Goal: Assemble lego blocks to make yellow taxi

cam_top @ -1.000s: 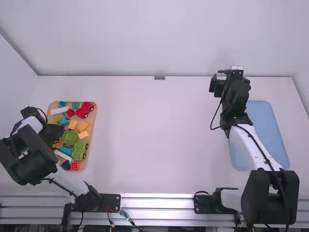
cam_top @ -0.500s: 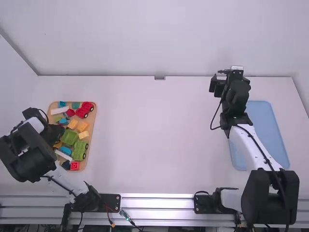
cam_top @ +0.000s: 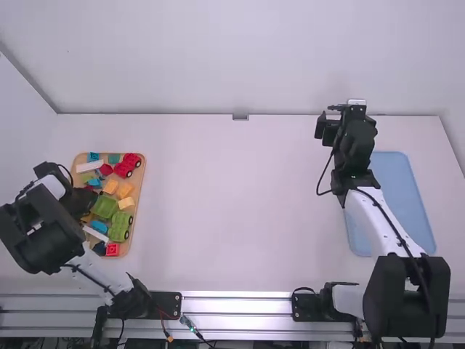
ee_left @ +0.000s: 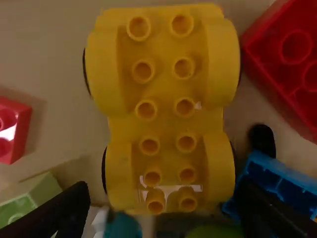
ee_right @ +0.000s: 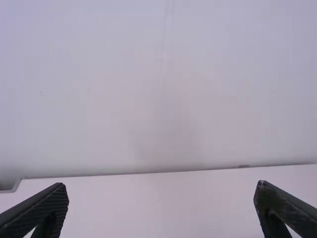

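Black left gripper (cam_top: 84, 203), fingers spread, hangs over a yellow car base (ee_left: 167, 123); around it, coloured blocks (cam_top: 104, 206) crowd a tan tray (cam_top: 137, 185). Well apart, the right gripper (cam_top: 355, 109), also open, hangs near a blue tray (cam_top: 398, 189).

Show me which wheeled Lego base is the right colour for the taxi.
The yellow wheeled base, in front of the open left gripper. Its colour sets it apart from the red and green wheeled bases.
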Action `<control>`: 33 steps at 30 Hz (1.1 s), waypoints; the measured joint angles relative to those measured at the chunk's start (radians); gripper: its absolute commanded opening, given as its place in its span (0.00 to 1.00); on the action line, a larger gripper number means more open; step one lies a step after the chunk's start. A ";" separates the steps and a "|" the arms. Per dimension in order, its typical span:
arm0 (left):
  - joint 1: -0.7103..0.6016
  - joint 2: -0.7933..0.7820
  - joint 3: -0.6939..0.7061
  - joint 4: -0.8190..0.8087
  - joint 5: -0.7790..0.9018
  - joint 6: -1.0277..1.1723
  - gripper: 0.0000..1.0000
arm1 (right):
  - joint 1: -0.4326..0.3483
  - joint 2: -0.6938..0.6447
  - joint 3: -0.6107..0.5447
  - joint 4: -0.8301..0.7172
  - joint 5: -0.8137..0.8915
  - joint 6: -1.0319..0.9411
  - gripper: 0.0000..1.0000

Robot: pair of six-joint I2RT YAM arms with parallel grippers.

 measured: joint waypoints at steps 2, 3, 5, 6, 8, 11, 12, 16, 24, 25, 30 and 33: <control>0.000 0.008 0.028 -0.040 0.000 0.004 0.80 | 0.000 0.000 0.000 0.000 0.000 0.001 0.99; 0.000 0.012 0.052 -0.064 0.000 0.006 0.80 | 0.000 0.000 0.000 0.000 0.000 0.002 0.99; 0.000 0.013 0.085 -0.091 0.000 0.010 0.80 | 0.000 0.000 0.000 0.000 0.000 0.000 0.99; 0.000 0.013 0.108 -0.100 -0.005 0.011 0.81 | 0.000 0.000 0.000 0.000 0.000 0.001 0.99; 0.000 0.013 0.123 -0.102 -0.013 0.011 0.82 | 0.000 0.000 0.000 -0.002 0.000 0.001 0.99; 0.000 0.013 0.136 -0.113 -0.036 0.014 0.83 | 0.000 0.000 0.000 -0.004 0.000 0.002 0.99; 0.000 0.013 0.136 -0.117 -0.039 0.014 0.83 | 0.000 0.000 0.000 -0.006 0.000 0.002 0.99; 0.000 0.013 0.127 -0.092 -0.052 0.014 0.82 | 0.000 0.000 0.000 -0.007 0.000 0.003 0.99; 0.000 0.013 0.024 0.015 -0.053 0.014 0.81 | 0.000 0.000 0.000 -0.008 0.000 0.001 0.99; 0.000 0.013 0.012 0.029 -0.053 0.014 0.81 | 0.000 0.000 0.000 -0.008 0.000 0.000 0.99; 0.000 0.013 -0.024 0.077 -0.053 0.013 0.80 | 0.000 0.000 0.000 -0.008 0.000 0.002 0.99; 0.000 0.013 -0.045 0.109 -0.053 0.014 0.77 | 0.000 0.000 0.000 -0.008 0.000 0.002 0.99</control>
